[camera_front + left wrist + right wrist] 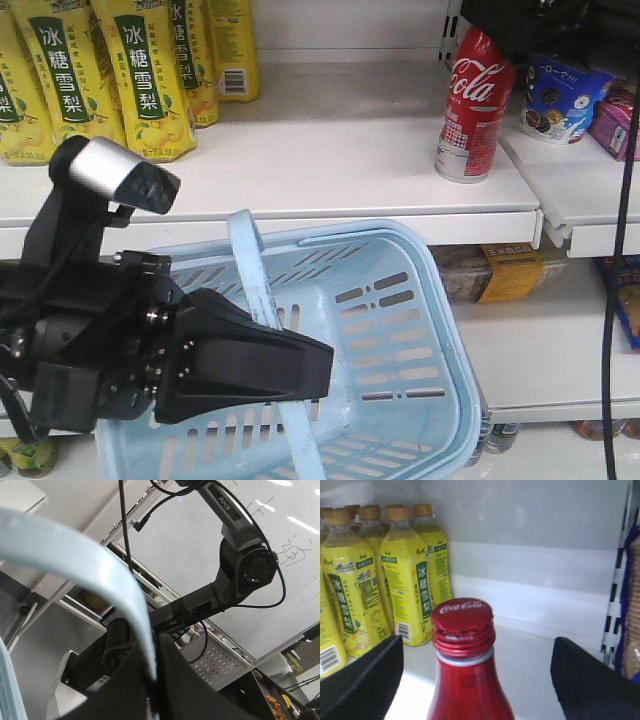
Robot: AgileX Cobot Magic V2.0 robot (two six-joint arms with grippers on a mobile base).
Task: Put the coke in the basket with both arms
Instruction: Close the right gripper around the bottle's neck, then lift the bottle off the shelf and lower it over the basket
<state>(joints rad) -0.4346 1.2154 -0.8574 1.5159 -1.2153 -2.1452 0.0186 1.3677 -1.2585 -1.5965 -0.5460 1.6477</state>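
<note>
On shelf [330, 160], coke [475, 105] upright; R tool [476, 680] released, spread either side of it, no contact. L tool [300, 368] clenched on basket [410, 330] handle [250, 265], basket tilted below shelf.

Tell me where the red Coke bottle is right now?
In the front view the coke stands on the white shelf, upper right, beside a blue snack tub; the right gripper straddles it, open.

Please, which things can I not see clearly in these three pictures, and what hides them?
Front view: the coke's cap, behind the right arm.
Right wrist view: the coke's lower body, cut off by the bottom edge.
Front view: the basket's left side, behind the left gripper.
Left wrist view: most of the basket, outside the frame; mainly its handle shows.
</note>
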